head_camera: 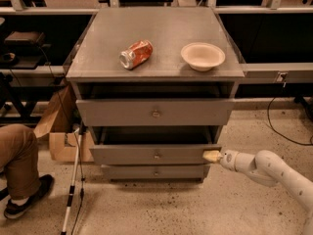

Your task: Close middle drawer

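Of three grey drawers (117, 112), the middle drawer (127, 154) sits pulled out at lower centre, the gripper (212, 156) touching its front's right end (open or closed, I cannot tell), below one crushed can (136, 54) and one bowl (203, 56).

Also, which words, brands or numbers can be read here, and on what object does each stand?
None can be read.
The crushed can on the cabinet top carries red print that cannot be made out.
The bowl, the middle drawer and the gripper, which is at that drawer's right front corner, show no markings.
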